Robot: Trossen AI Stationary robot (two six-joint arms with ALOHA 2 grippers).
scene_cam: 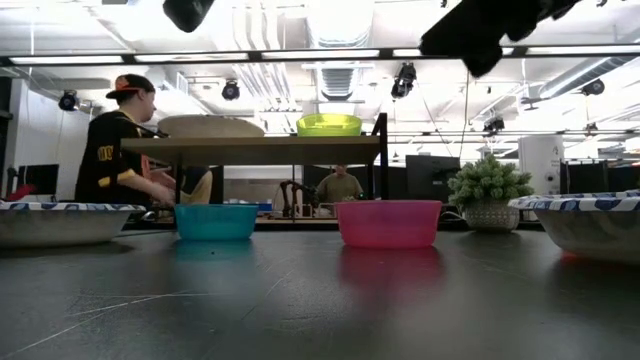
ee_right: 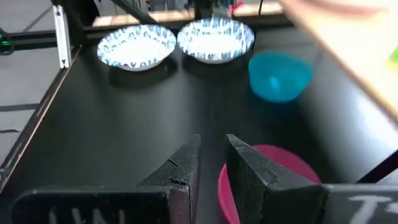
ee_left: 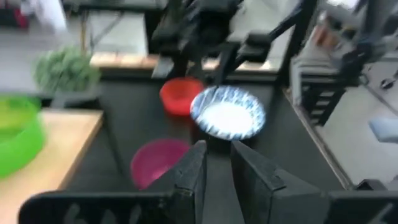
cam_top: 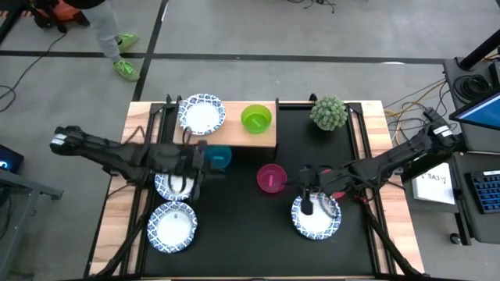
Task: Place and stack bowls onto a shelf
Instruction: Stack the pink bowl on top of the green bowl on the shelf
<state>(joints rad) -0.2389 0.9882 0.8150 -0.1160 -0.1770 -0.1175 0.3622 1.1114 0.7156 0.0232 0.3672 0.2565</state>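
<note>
Shelf point(cam_top: 234, 134): carries one patterned bowl point(cam_top: 201, 114) and green bowl point(cam_top: 256, 119). Teal bowl point(cam_top: 218, 158) and magenta bowl point(cam_top: 271, 179) on tabletop point(cam_top: 250, 234). Left gripper point(cam_top: 199, 160) beside teal bowl, right gripper point(cam_top: 306, 187) beside magenta bowl; fingers narrowly apart, clamping nothing.

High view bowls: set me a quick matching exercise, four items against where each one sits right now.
Things:
1. small plain green bowl
2. small plain teal bowl
3. small plain magenta bowl
4. round green spiky plant

Places:
A. mid-table on the black tabletop, off the shelf's corner
B. on the light-brown wooden shelf, beside a white blue-rimmed bowl
C. tabletop's far right corner
D. tabletop, beside the shelf's long edge

Pairs: 1-B, 2-D, 3-A, 4-C
</note>
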